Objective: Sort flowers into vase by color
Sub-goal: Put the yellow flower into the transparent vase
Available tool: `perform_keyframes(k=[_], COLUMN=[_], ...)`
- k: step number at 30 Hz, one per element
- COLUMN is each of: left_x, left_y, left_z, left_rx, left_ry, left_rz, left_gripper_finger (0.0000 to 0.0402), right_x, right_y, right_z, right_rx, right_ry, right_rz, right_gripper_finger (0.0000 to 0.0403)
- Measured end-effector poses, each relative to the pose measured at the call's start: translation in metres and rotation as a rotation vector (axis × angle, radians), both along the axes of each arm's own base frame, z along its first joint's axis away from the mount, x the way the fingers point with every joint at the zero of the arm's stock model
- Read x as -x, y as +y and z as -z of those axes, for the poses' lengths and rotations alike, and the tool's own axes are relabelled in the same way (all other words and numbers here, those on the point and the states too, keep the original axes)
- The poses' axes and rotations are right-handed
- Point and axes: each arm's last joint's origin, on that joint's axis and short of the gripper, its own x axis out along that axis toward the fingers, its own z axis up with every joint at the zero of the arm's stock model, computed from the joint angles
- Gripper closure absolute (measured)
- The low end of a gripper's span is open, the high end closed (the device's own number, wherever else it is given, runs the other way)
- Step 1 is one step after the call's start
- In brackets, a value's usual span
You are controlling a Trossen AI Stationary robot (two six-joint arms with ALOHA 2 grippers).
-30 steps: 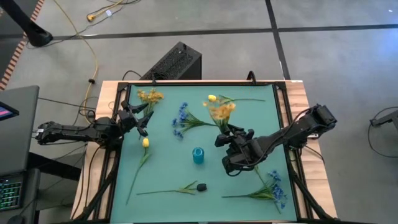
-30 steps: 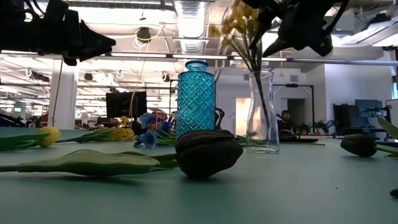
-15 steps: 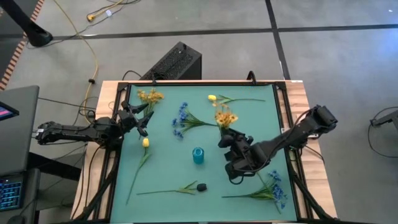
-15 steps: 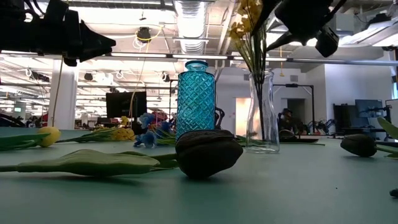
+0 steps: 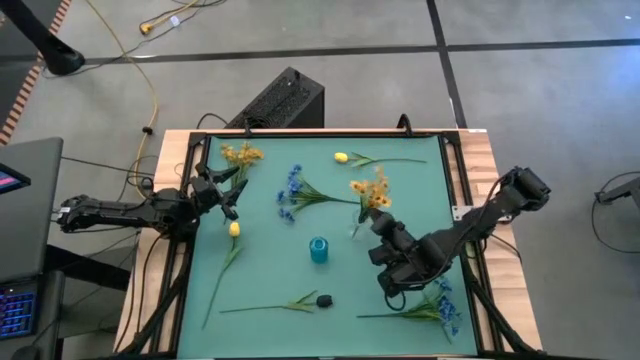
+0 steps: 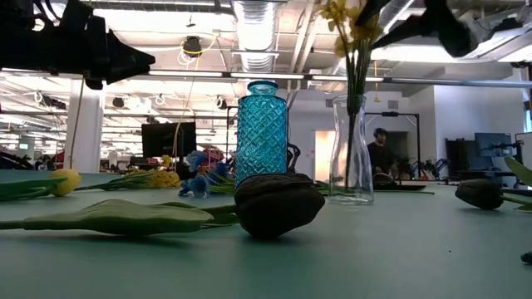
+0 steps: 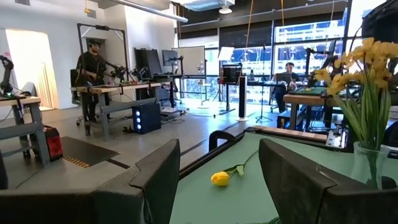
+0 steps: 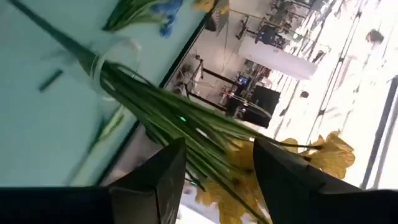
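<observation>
I see the yellow spray (image 5: pixel 372 190) standing in the clear vase (image 6: pixel 348 149) at mid-bench, its stalks free between the parted fingers of my right claw (image 5: pixel 395 262). I would lift that claw straight clear, brushing no stalk, lest the vase tip. My left claw (image 5: pixel 222 190) waits half-open, empty, at the bench's left edge.
</observation>
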Motion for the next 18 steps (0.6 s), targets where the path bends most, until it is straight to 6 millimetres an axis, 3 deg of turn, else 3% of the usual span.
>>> perform_keyframes(k=[4,14,18], left_x=[0.0,0.0,0.0], left_y=[0.0,0.0,0.0], left_z=[0.0,0.0,0.0], left_rx=[0.0,0.0,-0.002], left_ry=[-0.001,-0.001,-0.001], left_rz=[0.0,0.0,0.0], left_gripper_finger=[0.0192,0.0192,0.0192], right_x=[0.01,0.038,0.056], right_y=[0.001,-0.016,-0.024], right_z=[-0.012,-0.047,-0.064], right_rx=[-0.201,-0.99,-1.215], right_ry=[-0.151,-0.484,-0.558], right_rz=[0.019,0.22,0.28], right_gripper_finger=[0.019,0.019,0.019])
